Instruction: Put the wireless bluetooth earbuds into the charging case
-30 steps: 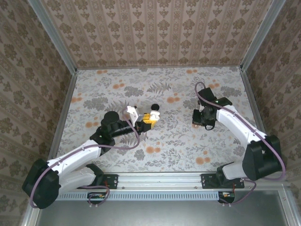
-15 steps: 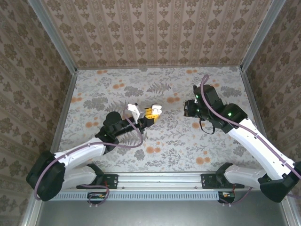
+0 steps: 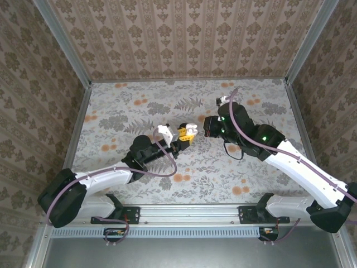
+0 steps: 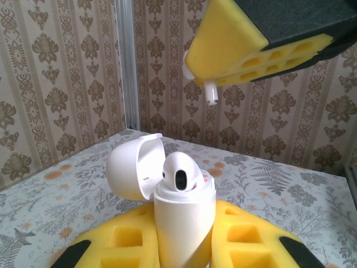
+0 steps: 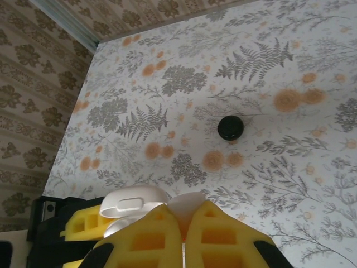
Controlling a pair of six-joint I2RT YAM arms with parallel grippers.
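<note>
Currently, item one: left end effector, clenched round the white charging case, which stands upright with its lid swung open toward nine o'clock.

Item two: one earbud, seated in the case's mouth.

Item three: second earbud, pinched in the right end effector, at one o'clock above the case and apart from it.

Hold your left arm steady. Bring the stem down plumb beside the seated bud, where the free bay is hidden. Let go only once it seats.

Item four: black puck, lying alone on the surface.
</note>
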